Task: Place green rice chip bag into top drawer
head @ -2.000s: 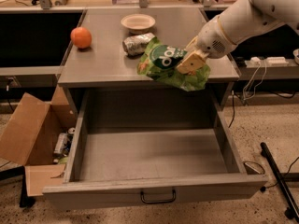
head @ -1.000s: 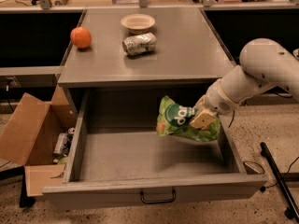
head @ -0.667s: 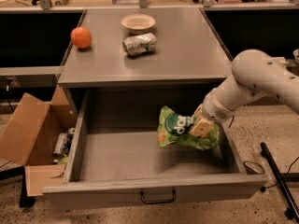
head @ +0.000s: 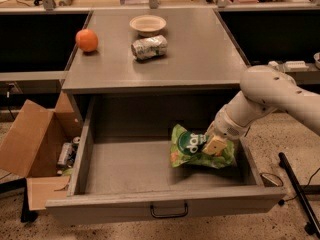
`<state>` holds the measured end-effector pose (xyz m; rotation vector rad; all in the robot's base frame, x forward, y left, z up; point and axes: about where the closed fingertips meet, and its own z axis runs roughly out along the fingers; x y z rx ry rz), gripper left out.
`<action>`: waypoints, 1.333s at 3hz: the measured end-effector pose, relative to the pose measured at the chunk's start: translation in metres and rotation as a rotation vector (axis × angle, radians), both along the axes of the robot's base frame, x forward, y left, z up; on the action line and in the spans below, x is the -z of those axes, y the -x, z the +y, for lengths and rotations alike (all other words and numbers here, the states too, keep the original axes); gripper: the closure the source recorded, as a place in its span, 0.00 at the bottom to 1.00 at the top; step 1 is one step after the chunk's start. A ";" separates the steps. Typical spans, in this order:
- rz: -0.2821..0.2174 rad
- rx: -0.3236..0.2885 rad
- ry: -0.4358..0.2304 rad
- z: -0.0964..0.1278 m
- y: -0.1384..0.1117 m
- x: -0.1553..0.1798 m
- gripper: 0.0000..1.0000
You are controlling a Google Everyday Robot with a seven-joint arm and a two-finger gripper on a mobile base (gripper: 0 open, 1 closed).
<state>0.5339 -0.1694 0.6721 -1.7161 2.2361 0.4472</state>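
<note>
The green rice chip bag (head: 191, 149) lies inside the open top drawer (head: 165, 204), right of its middle, and appears to rest on the drawer floor. My gripper (head: 215, 145) reaches down from the right on the white arm and is opening at the bag's right end. The drawer is pulled fully out, with its small black wire handle (head: 169, 212) at the front centre.
On the grey counter (head: 200, 59) above the drawer sit an orange (head: 87, 40), a shallow bowl (head: 147, 24) and a crushed silver can (head: 149, 47). An open brown cardboard box (head: 32, 149) stands left of the drawer. A black pole (head: 300, 194) lies on the floor at right.
My gripper carried the bag from above the counter down into the drawer. Over the last second it sank lower and slightly right, until the bag reached the drawer floor.
</note>
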 end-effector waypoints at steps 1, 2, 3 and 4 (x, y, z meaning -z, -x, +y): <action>0.006 -0.001 0.000 -0.001 0.001 0.004 0.39; 0.008 -0.003 -0.004 -0.001 0.001 0.005 0.15; -0.008 -0.013 -0.032 -0.001 0.004 -0.004 0.00; -0.049 -0.017 -0.086 -0.003 0.005 -0.023 0.00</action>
